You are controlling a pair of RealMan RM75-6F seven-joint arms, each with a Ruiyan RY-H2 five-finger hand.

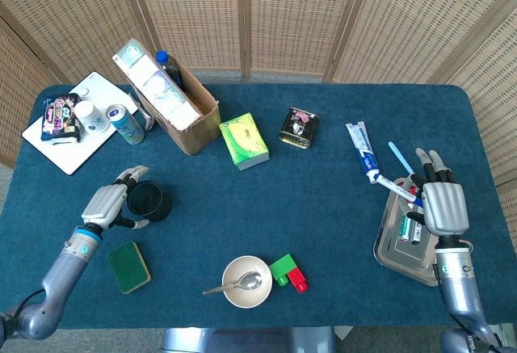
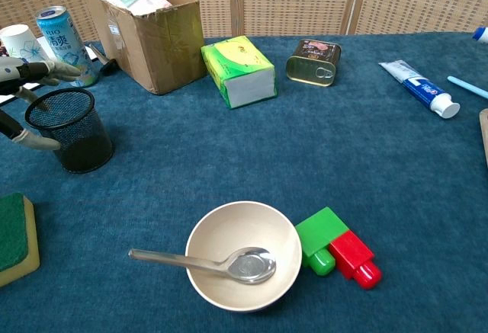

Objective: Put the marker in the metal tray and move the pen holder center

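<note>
The black mesh pen holder (image 1: pixel 148 200) (image 2: pixel 67 130) stands at the table's left. My left hand (image 1: pixel 112 205) (image 2: pixel 29 101) reaches around it from the left, fingers past its far rim and thumb at its near side, with no firm hold that I can see. The blue and white marker (image 1: pixel 397 187) is held in my right hand, slanted above the upper left rim of the metal tray (image 1: pixel 394 259) at the right edge. My right hand (image 1: pixel 443 204) hovers flat over the tray's right part, fingers spread and holding the marker. Small items lie in the tray beside it.
A cardboard box (image 1: pixel 190 115), green tissue box (image 1: pixel 245 141) and tin can (image 1: pixel 299 127) sit across the back. Toothpaste (image 1: pixel 363 153) lies left of the tray. A bowl with spoon (image 1: pixel 247 282), green and red blocks (image 1: pixel 288 272) and a green sponge (image 1: pixel 129 266) line the front.
</note>
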